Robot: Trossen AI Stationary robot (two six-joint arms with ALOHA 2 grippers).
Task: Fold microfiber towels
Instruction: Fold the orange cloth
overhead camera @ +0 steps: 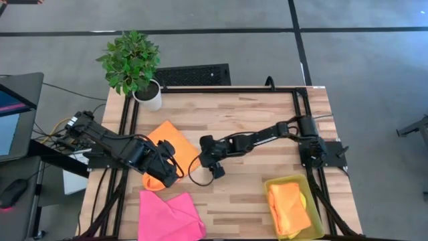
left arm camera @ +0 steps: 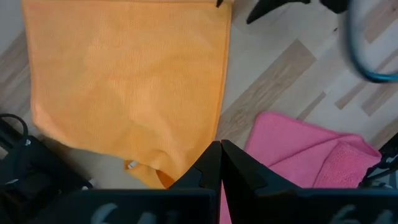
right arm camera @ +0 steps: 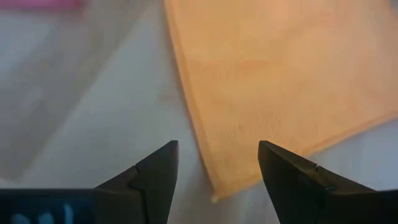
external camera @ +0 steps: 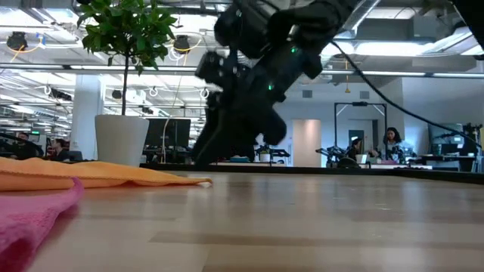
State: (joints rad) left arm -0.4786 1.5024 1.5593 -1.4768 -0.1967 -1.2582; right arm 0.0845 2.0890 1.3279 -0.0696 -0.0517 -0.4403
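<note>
I find no text, label, brand, number or sign that I can read in any of my views. The small white tag at the edge of my orange towel is too small to make out, and the screens in the room behind are unreadable.

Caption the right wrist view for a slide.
Right gripper, jaws open, hovering over the flat orange microfiber towel's corner on the wooden table.

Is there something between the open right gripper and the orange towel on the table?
Nothing visible. The right gripper hangs open just off the orange towel's corner, with only bare table between them.
</note>
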